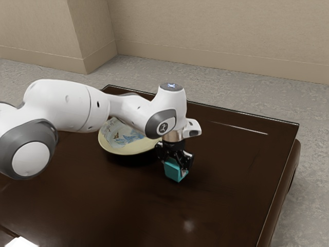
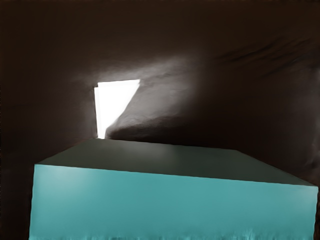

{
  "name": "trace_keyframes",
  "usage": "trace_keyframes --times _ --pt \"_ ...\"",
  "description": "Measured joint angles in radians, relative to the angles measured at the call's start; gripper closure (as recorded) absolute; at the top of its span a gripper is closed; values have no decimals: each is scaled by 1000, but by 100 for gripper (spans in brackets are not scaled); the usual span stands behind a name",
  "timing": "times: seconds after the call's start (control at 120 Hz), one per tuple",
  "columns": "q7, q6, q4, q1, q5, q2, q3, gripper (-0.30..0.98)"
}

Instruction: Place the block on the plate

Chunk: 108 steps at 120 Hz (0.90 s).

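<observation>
- Gripper point(image 1: 175, 170): fingers closed on teal block point(image 1: 174, 171), one each side.
- Block: nearer tbl point(image 1: 221, 206)'s edge at ext. view's right than plate point(image 1: 118, 138); can't tell if it's off tbl.
- Plate: nr tbl's far L corner, ext. view.
- Keep grip firm, lift clear of rim, centre, lower level, release gently.

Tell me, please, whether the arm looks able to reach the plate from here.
Probably yes: the plate sits near the end effector, and its visible inside holds nothing that would block an approach from above.
</observation>
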State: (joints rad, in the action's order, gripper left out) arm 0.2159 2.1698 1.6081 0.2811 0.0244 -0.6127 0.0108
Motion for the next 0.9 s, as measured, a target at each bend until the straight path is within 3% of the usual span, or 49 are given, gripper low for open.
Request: trace_keyframes --times 0.2,0.35,0.567,0.7,0.9 --pt "5 -27 5 -4 57 139 5 34" --pt "4 -70 6 -137 145 225 0 33" --pt "-43 -61 -77 -405 177 88 -127 34" --pt "-85 -32 -189 -432 182 -20 -135 34" --pt "-138 3 -185 -433 171 -1 -131 14"
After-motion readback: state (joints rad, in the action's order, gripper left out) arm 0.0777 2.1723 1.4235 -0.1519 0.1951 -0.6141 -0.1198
